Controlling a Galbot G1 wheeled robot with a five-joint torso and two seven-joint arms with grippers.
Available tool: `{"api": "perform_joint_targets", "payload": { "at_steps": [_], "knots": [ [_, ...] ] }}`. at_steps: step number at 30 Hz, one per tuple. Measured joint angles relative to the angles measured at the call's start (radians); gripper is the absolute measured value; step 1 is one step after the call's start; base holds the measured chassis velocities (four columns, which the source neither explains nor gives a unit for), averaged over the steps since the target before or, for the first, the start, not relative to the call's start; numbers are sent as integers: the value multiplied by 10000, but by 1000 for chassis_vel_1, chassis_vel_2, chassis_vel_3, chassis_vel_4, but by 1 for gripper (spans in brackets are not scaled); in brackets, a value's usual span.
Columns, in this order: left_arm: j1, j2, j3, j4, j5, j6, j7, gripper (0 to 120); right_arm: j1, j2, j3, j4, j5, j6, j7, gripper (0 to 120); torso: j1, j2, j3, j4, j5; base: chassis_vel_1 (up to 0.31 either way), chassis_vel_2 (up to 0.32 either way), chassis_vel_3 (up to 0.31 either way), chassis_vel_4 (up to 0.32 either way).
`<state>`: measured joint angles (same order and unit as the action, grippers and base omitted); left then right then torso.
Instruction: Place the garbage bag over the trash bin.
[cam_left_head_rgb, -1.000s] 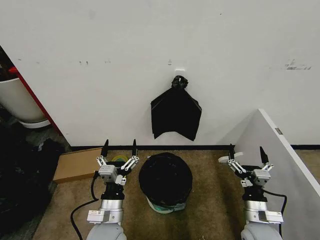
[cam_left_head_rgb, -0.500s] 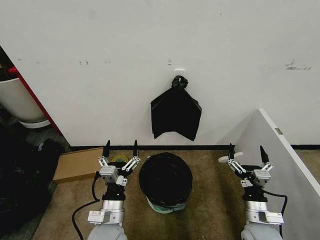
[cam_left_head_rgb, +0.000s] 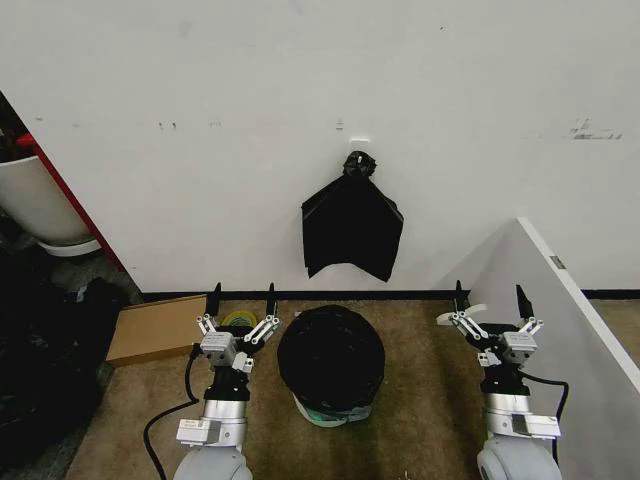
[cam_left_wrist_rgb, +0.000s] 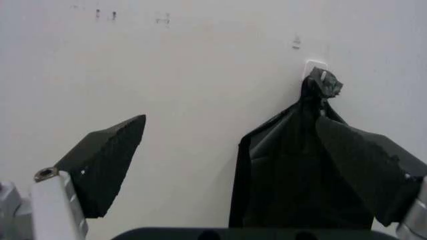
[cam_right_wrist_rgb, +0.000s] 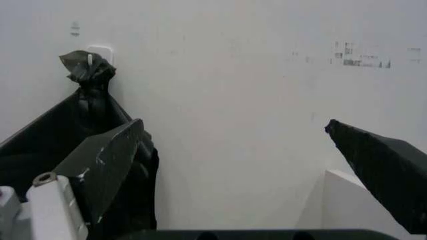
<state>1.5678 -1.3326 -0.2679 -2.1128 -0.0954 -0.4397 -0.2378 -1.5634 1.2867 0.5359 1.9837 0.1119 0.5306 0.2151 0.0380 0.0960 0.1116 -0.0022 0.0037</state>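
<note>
Garbage bag: the thin, glossy black garbage bag sat over the mouth of the bin, its crinkled plastic covering the whole opening and hanging down the upper sides.
Trash bin: the trash bin stood on the brown floor between the two arms, close to the wall; only a strip of its cream side and pale green base showed beneath the bag.
Left gripper: the left gripper was raised just to the left of the bin, pointing up toward the wall, its two dark fingers spread wide with nothing between them and not touching the bag.
Left wrist view: the spread fingertips framed the white wall, with the hanging bag between them farther off.
Right gripper: the right gripper stood well to the right of the bin, beside the white panel, also raised, its fingers apart and empty.
Right wrist view: one finger lay in front of the hanging bag's lower edge, the other toward the panel's corner.
Hanging bag: a flat, fan-shaped black bag with a knotted top hung from a small white hook on the wall, above the bin and clear of it.
White panel: a slanted white panel rose at the right, next to the right arm.
Cardboard: a flat brown cardboard piece lay on the floor by the wall, left of the left gripper.
</note>
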Motion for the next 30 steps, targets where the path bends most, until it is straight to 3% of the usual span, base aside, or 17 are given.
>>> {"api": "perform_joint_targets", "payload": {
  "at_steps": [17,30],
  "knots": [
    [-61,60,-15,57,-110,4,35,100,200,-83,-101,-96,59,59,-6,100,0,0,0,0,0,0,0,0,0],
    [-106,39,-15,87,-130,-5,54,100,124,-140,18,-214,133,586,-1032,100,0,0,0,0,0,0,0,0,0]
  ]
}}
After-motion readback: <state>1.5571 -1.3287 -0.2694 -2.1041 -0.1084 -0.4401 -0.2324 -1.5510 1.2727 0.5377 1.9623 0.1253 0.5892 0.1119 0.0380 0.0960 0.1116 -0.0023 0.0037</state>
